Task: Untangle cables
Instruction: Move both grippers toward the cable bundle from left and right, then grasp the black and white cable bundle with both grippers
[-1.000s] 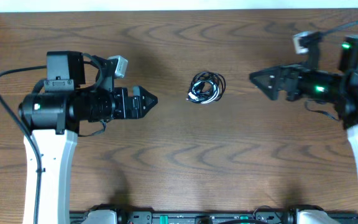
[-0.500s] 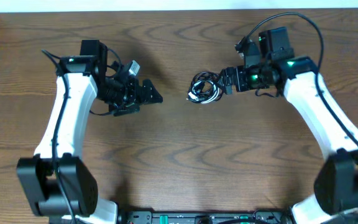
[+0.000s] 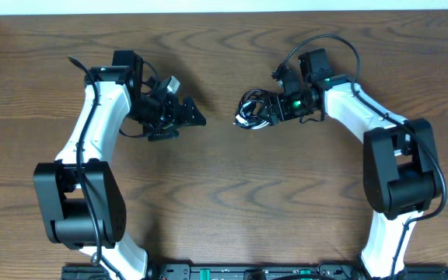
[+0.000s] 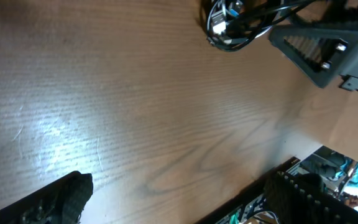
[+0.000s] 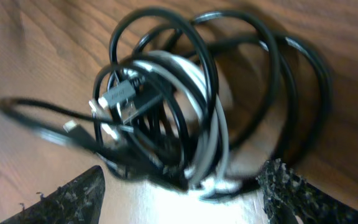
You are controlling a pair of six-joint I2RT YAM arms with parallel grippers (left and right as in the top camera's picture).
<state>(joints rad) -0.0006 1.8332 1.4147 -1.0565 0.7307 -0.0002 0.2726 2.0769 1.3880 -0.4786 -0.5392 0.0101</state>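
Observation:
The cables (image 3: 255, 110) lie as one small knot on the wooden table (image 3: 224, 194), a white cord (image 5: 211, 127) wound through black loops (image 5: 194, 46), with small plug ends (image 5: 120, 96) on the left side. My right gripper (image 3: 274, 109) stands at the knot's right edge. Its jaws are open in the right wrist view, with the knot's near edge between the fingertips (image 5: 73, 199). My left gripper (image 3: 199, 118) is open, pointing right, a short way left of the knot. In the left wrist view the cables (image 4: 232, 28) sit far off beside the right gripper (image 4: 328, 43).
Thick black wires (image 3: 317, 43) loop over the right arm. The table's far edge (image 3: 224, 11) meets a white wall. The arm bases (image 3: 232, 272) stand along the near edge.
Both arms have swung in over the table. My right gripper has moved left up to the knot and its jaws have narrowed a little. The left gripper has come slightly closer.

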